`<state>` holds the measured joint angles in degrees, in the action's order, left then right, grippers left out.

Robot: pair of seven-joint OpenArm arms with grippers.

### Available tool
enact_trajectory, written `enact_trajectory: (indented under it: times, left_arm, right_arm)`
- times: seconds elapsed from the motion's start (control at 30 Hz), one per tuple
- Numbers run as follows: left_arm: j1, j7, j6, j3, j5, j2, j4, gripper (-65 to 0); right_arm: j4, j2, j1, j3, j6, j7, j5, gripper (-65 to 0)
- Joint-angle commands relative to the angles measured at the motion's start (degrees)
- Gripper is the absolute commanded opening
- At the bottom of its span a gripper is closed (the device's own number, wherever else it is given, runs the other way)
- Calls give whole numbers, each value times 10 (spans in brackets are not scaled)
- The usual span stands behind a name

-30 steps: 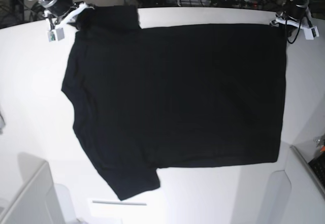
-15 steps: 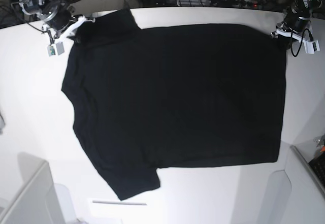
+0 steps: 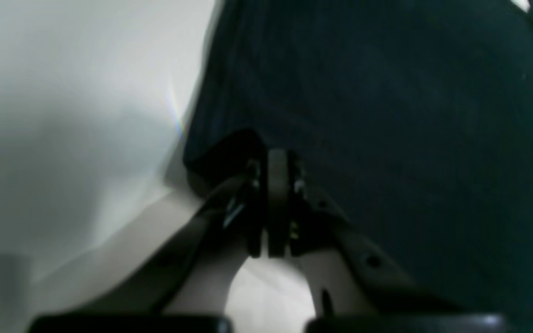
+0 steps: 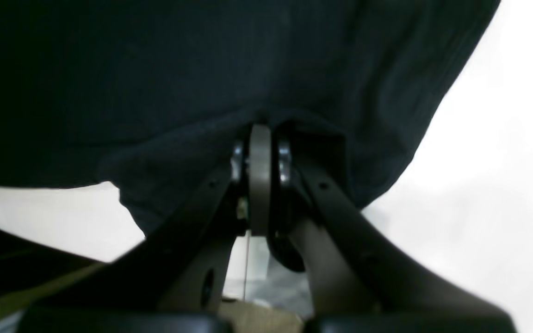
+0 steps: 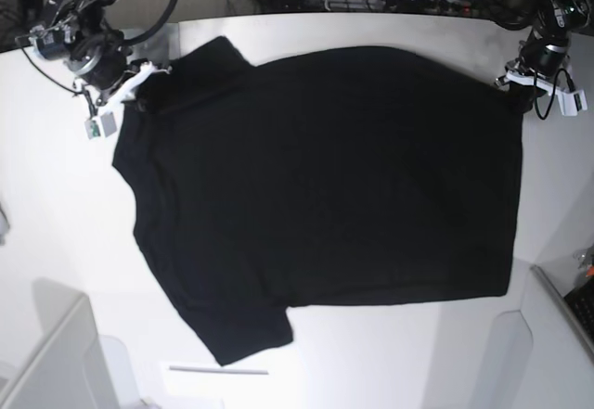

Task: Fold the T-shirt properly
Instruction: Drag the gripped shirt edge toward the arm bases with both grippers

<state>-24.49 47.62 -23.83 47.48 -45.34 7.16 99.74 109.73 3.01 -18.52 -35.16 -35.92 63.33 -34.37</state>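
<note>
The T-shirt (image 5: 325,186) lies spread on the table (image 5: 56,205), its far corners pinched by the left gripper (image 5: 513,89) and right gripper (image 5: 141,94).

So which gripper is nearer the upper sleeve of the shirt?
Right. The right gripper is clamped on the T-shirt at the shoulder, right beside that sleeve. The left gripper pinches the far hem corner, across the whole shirt body.

Black T-shirt (image 5: 325,177), spread, far edge lifted
</note>
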Motion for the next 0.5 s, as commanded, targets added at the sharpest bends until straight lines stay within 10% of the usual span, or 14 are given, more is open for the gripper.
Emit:
enact_trajectory:
  times: [0.0, 0.47]
  left_arm:
    - [-3, -9, 0, 10, -8, 6, 9, -650]
    - [41, -8, 0, 42, -7, -10, -28, -650]
  right_arm:
    - [6, -4, 8, 0, 6, -7, -10, -650]
    - [-40, -13, 93, 2, 62, 16, -10, -650]
